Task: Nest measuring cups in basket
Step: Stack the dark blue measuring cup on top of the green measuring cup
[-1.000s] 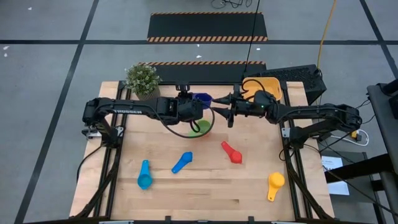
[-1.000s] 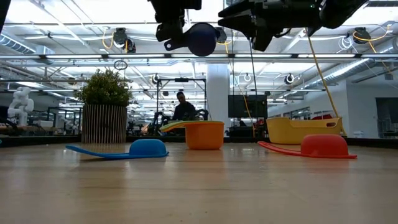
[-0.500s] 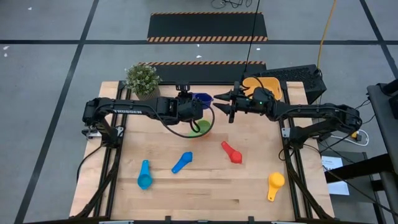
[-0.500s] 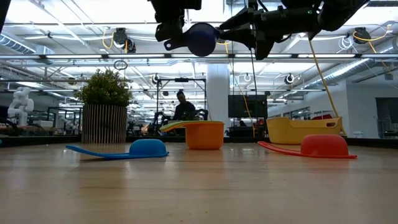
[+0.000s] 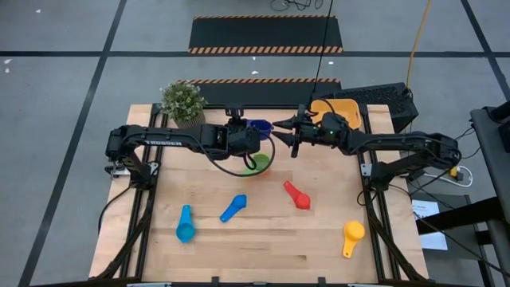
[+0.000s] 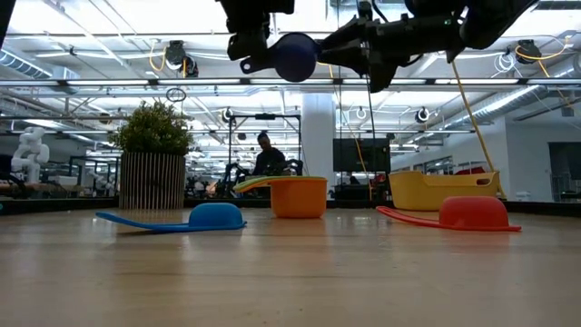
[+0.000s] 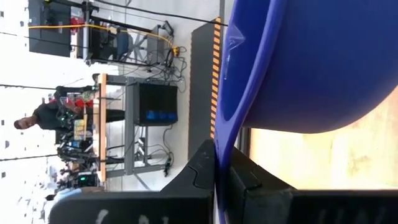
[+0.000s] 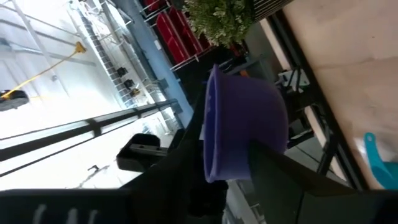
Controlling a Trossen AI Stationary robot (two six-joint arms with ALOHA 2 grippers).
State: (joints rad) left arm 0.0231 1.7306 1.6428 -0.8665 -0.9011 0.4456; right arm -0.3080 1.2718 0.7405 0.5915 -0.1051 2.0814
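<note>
White "TROSSEN" lettering, on left arm (image 5: 163, 143)

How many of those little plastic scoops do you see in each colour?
Dark blue plastic scoop: 1
Green plastic scoop: 1
Blue plastic scoop: 1
Teal plastic scoop: 1
Red plastic scoop: 1
Orange plastic scoop: 1
Yellow plastic scoop: 1
Total in view: 7

The high view looks straight down on the whole table (image 5: 263, 239). The low view sits at tabletop height, facing the room behind. Both wrist views look very closely (from opposite sides) at one dark blue cup (image 7: 311, 62), also visible overhead.
</note>
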